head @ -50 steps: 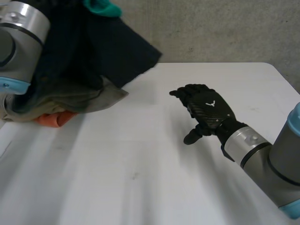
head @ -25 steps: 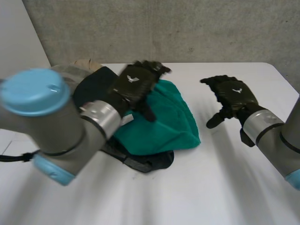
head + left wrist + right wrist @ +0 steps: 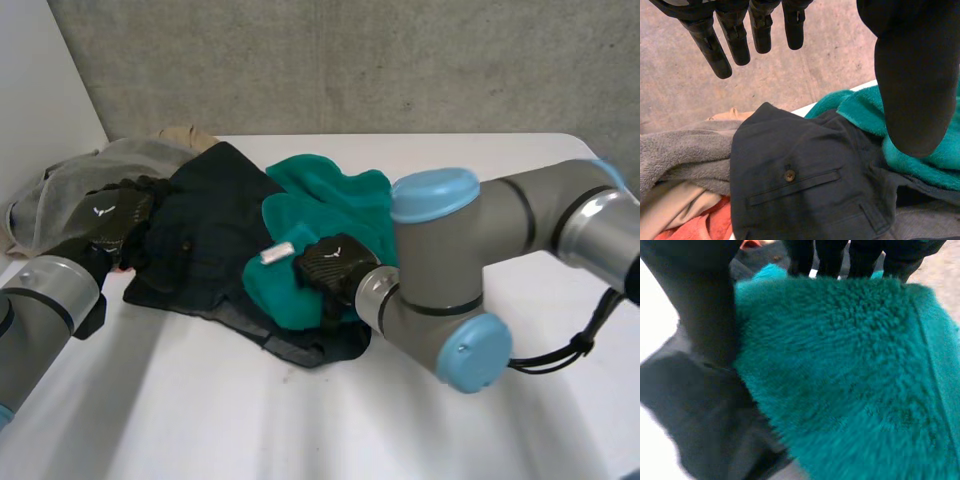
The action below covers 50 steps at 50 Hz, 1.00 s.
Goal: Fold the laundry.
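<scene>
Teal fleece is mid-pile on the white tabletop, lying partly over the dark trousers. A grey garment and a beige garment are bunched at the far left.

Head view: the left hand is over the trousers' left edge. The right hand is palm-down on the fleece's near edge, just right of a white tag. We judge the step as freeing one piece from the heap. Nothing is laid flat yet.

Left wrist view: the left hand is spread, its fingers straight and holding nothing. It is above the trousers, and a pocket button lies below the palm. The fleece is by the thumb. The grey garment, the beige garment and an orange cloth are on the finger side.

Right wrist view: the right hand is open, with the fleece bulging between the thumb and the fingers. The fingers reach over the fleece's ridge, and we see no closed pinch. The trousers lie under the fleece edge by the thumb.

To do this well, we'd close the right hand on the fleece only and keep the thumb off the trousers underneath. The thick pile will probably slip, so we'd take a deep bite near the edge, not just a tuft. We'd press the left hand flat on the trousers to pin the heap. Then we'd draw the fleece right and near onto bare tabletop. We'd lift slowly, because the trousers could drag along.
</scene>
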Available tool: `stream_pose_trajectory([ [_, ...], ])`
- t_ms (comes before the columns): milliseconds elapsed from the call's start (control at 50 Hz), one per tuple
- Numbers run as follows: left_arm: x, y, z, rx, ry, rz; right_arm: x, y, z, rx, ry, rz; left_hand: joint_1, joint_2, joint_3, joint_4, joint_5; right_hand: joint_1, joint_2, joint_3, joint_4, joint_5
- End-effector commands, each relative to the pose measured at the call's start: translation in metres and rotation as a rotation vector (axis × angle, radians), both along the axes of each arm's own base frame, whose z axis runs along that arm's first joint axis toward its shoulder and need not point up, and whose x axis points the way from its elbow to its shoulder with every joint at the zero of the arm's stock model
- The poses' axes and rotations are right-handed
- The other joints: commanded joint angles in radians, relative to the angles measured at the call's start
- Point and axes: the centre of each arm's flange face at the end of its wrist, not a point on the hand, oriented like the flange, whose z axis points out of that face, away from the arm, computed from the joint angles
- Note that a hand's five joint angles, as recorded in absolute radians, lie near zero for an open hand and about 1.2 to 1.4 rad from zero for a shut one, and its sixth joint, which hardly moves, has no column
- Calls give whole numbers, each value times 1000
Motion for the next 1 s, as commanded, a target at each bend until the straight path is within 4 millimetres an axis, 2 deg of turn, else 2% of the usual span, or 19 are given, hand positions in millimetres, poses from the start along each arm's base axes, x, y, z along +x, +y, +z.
stream_pose_trajectory([
  [20,-7,3,4,-18,30,-21,-4,-17,13,-105,-69,-94,-41,-31,-39,-30,-53,663,655,665,668,665],
  [120,-18,4,3,-30,27,-58,-36,-34,53,-162,-186,-190,-41,-31,-39,-30,-53,663,655,665,668,665],
  [140,-23,5,1,-29,26,-75,-50,-40,65,-186,-221,-225,-41,-31,-39,-30,-53,663,655,665,668,665],
  [200,-33,7,-2,-29,22,-108,-73,-51,81,-226,-263,-284,-41,-31,-39,-30,-53,663,655,665,668,665],
  [260,-52,12,-11,-7,6,-184,-113,-68,97,-275,-291,-379,-41,-31,-39,-30,-53,663,655,665,668,665],
  [320,-65,18,-18,8,-17,-242,-136,-76,101,-298,-286,-435,-41,-31,-39,-30,-53,663,655,665,668,665],
  [340,-73,24,-24,21,-39,-284,-149,-82,101,-305,-276,-470,-41,-31,-39,-30,-53,663,655,665,668,665],
  [420,-93,36,-39,28,-98,-390,-173,-91,90,-282,-251,-511,-41,-31,-39,-30,-53,663,655,665,668,665],
  [540,-113,61,-58,77,-186,-523,-178,-90,59,-185,-217,-484,-12,-1,-10,0,-23,663,655,665,668,665],
  [640,-119,73,-70,119,-231,-564,-180,-89,41,-134,-202,-490,68,78,70,79,56,663,655,665,668,665],
  [780,-126,68,-80,117,-234,-579,-178,-86,27,-109,-197,-486,235,245,237,246,224,663,655,665,668,665],
  [900,-134,57,-86,86,-217,-573,-177,-82,24,-105,-192,-476,405,416,407,417,394,663,655,665,668,665],
  [1000,-137,52,-92,90,-219,-575,-176,-80,23,-99,-190,-473,438,448,440,449,426,663,655,665,668,665],
])
